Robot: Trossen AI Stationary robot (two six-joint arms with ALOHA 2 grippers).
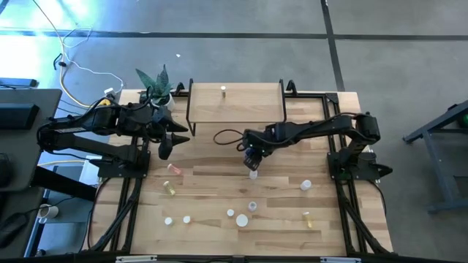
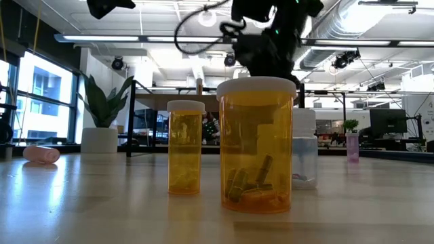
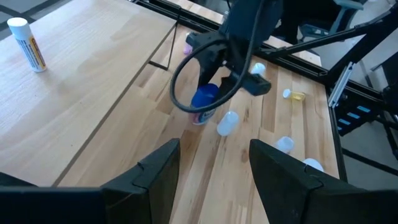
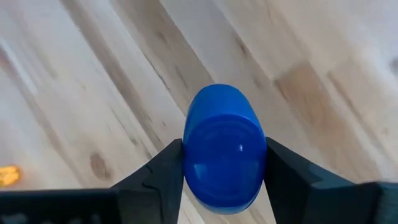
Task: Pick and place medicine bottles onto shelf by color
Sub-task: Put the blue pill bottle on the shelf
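My right gripper (image 1: pixel 252 157) is over the middle of the table, just in front of the shelf (image 1: pixel 234 106), and is shut on the larger blue bottle (image 4: pixel 224 155). The bottle also shows in the left wrist view (image 3: pixel 204 101). My left gripper (image 1: pixel 164 148) is open and empty, off the shelf's left end. One small white bottle with a yellow label (image 3: pixel 28 45) stands upright on the shelf board. Several small bottles stand or lie on the tabletop nearer the front, such as a white one (image 1: pixel 254 175), a pink one (image 1: pixel 174 169) and a yellow one (image 1: pixel 169 189). My right gripper pinches the blue bottle between its two fingers, one on each side of its round blue top end (image 4: pixel 189 158). The fingers come from above, pointing down. The bottle hangs roughly upright below them, top toward the wrist. Whether its base is off the table, I cannot tell.
A potted green plant (image 1: pixel 157 84) stands at the shelf's far left corner. Two orange bottles (image 2: pixel 256 146) (image 2: pixel 185 146) and a clear one (image 2: pixel 304 149) stand near the table's front. More small bottles (image 1: pixel 306 185) (image 1: pixel 308 218) lie front right. A black cable loops by the right wrist (image 3: pixel 186 81).
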